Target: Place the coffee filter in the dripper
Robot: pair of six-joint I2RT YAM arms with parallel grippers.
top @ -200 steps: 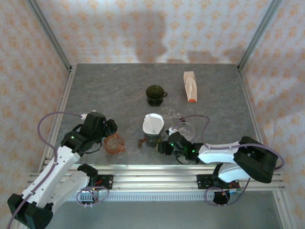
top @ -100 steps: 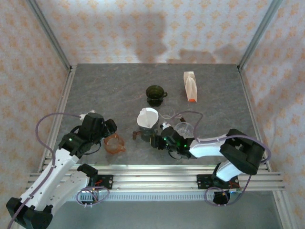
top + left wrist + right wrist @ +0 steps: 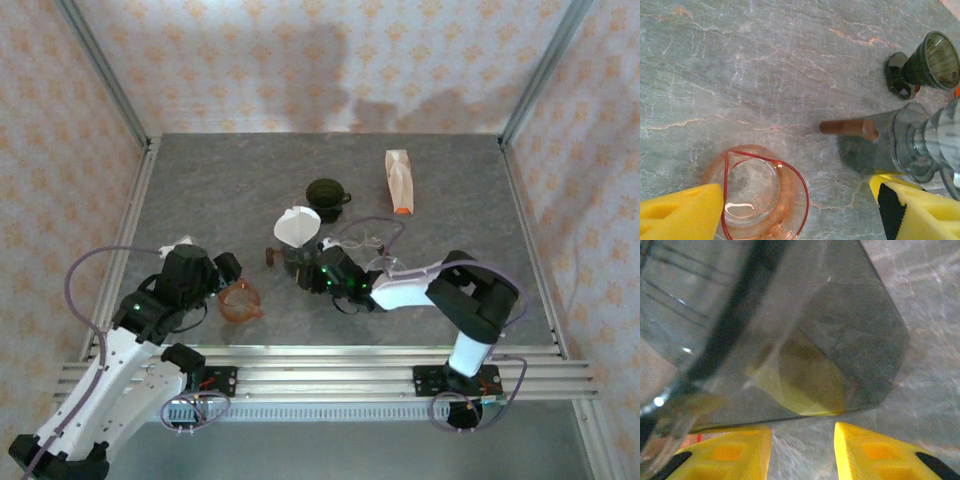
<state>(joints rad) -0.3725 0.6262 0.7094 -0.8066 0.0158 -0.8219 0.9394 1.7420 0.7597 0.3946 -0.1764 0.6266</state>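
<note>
- 2 arms reach over the grey marbled table point(image 3: 200, 190): the left one low on the left side, the right one stretched across to the middle.
- The coffee filter point(image 3: 297, 226), white and cone-shaped, sits in the mouth of the smoky glass dripper point(image 3: 299, 260) near the table's centre. Its rim stands well above the glass, and filter and dripper together lean toward the far left.
- The dripper's brown wooden handle point(image 3: 847, 127) sticks out to the left, toward the left arm.
- The right gripper point(image 3: 316, 273) is in at the dripper's foot, on its near right side. In the right wrist view its 2 yellow fingers point(image 3: 725, 452) stand part-way apart with table showing in the gap, and dark glass crowds right up to the tips. Whether they pinch the dripper I cannot tell.
- The left gripper point(image 3: 221, 284) is spread wide with nothing in it, hanging over a pink glass pitcher point(image 3: 240, 301). In the left wrist view the pitcher lies between the 2 fingers, closer to the one on the left of that view.
- 1 dark green glass cup point(image 3: 326, 198) with a side handle stands just behind the dripper, apart from it.
- 1 tan packet point(image 3: 398, 181) with an orange end lies at the far right, well apart from everything else.
</note>
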